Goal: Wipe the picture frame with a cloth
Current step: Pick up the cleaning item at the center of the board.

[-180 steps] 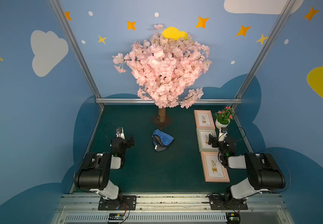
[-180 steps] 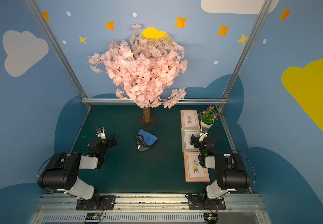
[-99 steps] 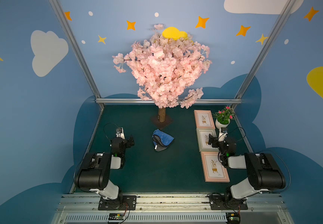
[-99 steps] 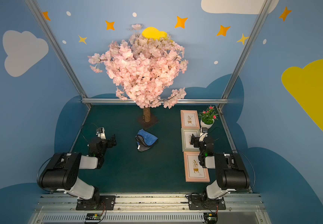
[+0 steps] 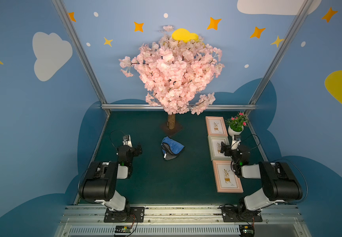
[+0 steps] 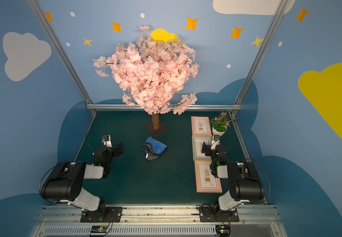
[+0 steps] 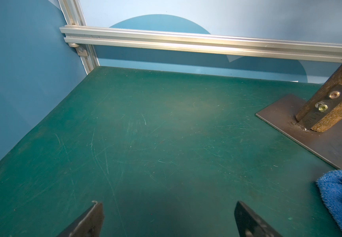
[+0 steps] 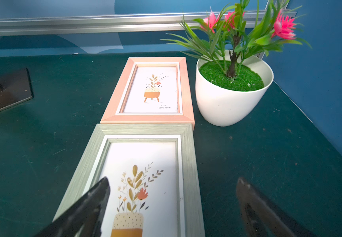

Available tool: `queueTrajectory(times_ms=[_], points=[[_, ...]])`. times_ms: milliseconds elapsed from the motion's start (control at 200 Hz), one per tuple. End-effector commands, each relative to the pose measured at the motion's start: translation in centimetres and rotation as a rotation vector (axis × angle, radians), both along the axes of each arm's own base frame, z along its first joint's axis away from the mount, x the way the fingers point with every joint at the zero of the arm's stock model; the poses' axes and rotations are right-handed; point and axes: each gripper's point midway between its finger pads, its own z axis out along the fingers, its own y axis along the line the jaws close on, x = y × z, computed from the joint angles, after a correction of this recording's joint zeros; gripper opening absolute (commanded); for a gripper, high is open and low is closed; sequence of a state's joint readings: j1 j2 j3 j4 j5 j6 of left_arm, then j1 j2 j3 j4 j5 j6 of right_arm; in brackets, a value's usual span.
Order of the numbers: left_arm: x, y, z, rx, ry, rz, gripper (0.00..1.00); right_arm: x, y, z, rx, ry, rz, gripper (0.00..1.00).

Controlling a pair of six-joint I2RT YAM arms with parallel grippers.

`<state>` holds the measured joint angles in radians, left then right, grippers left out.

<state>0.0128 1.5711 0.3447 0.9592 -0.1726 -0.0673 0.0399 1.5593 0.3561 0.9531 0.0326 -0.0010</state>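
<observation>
Green surface [image 5: 186, 184] with a big pink blossom tree [image 5: 172, 76] at the back. Left arm [image 5: 102, 180] and right arm [image 5: 276, 180] were folded low up front. Three picture frames [image 5: 227, 176] lay flat in a row down the right side, potted plant [image 5: 236, 128] beside the far one. The cloth [image 5: 173, 147] sat crumpled mid-surface, just in front of the tree's base, well apart from the frames, nothing holding it. Left jaws were spread wide over bare surface; right jaws spread wide too, over the grey-green middle frame [image 8: 189, 164], gripping nothing.

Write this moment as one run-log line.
wiping: not begun | left gripper: open, empty | right gripper: open, over green frame | cloth: crumpled on table, untouched
</observation>
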Motion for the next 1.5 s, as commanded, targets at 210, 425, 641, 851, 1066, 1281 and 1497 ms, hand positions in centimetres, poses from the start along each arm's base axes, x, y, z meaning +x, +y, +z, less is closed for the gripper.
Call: queueTrajectory(times_ms=[210, 425, 641, 851, 1066, 1281, 1497], points=[[0.1, 0.0, 0.4, 0.009, -0.018, -0.001, 1.0, 0.2, 0.2, 0.3, -0.003, -0.008, 0.01, 0.97], [-0.3, -0.5, 1.4, 0.015, -0.052, -0.034, 1.0, -1.3, 0.7, 1.8, -0.013, -0.092, 0.039, 0.97], [-1.8, -3.5, 5.5, 0.143, -0.121, -0.114, 1.0, -3.5, 1.2, 6.0, -0.027, -0.171, 0.047, 0.97], [-3.4, -4.1, 10.4, 0.01, -0.165, -0.024, 1.0, -4.7, 4.0, 10.4, 0.088, -0.165, 0.181, 0.97], [-6.3, -2.3, 9.8, -0.322, -0.019, 0.198, 1.0, -6.9, 4.4, 12.6, 0.3, -0.096, 0.157, 0.97], [-10.2, -2.9, 6.1, -0.483, 0.116, 0.225, 1.0, -9.4, 0.2, 8.1, 0.621, 0.095, -0.207, 0.97], [-12.6, -4.9, 5.1, -0.573, 0.112, 0.071, 1.0, -8.5, 3.1, 7.0, 0.617, 0.282, -0.05, 0.97]])
